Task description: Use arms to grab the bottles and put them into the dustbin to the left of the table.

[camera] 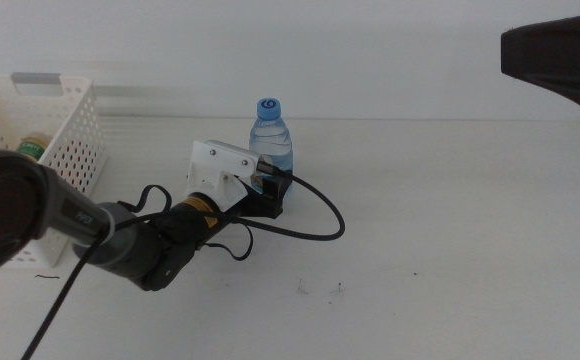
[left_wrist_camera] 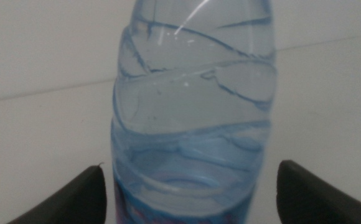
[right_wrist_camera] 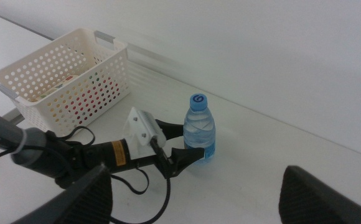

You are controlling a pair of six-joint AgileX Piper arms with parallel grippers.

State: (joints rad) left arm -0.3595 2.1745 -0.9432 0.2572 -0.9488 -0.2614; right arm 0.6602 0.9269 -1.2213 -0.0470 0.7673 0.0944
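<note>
A clear water bottle (camera: 271, 140) with a blue cap stands upright on the white table (camera: 450, 220), just left of centre. My left gripper (camera: 273, 187) reaches in low from the left, open, its jaws either side of the bottle's base. In the left wrist view the bottle (left_wrist_camera: 190, 112) fills the gap between the jaws of the left gripper (left_wrist_camera: 190, 165) without touching them. The white dustbin (camera: 65, 125) stands at the far left with a yellow bottle (camera: 32, 148) inside. My right gripper (right_wrist_camera: 196, 169) hovers high at the right, open and empty, looking down on the bottle (right_wrist_camera: 200, 129).
A black cable (camera: 315, 215) loops from the left arm across the table beside the bottle. The right arm (camera: 560, 50) shows as a dark shape at the top right. Red and green things show through the dustbin (right_wrist_camera: 62, 68) wall holes.
</note>
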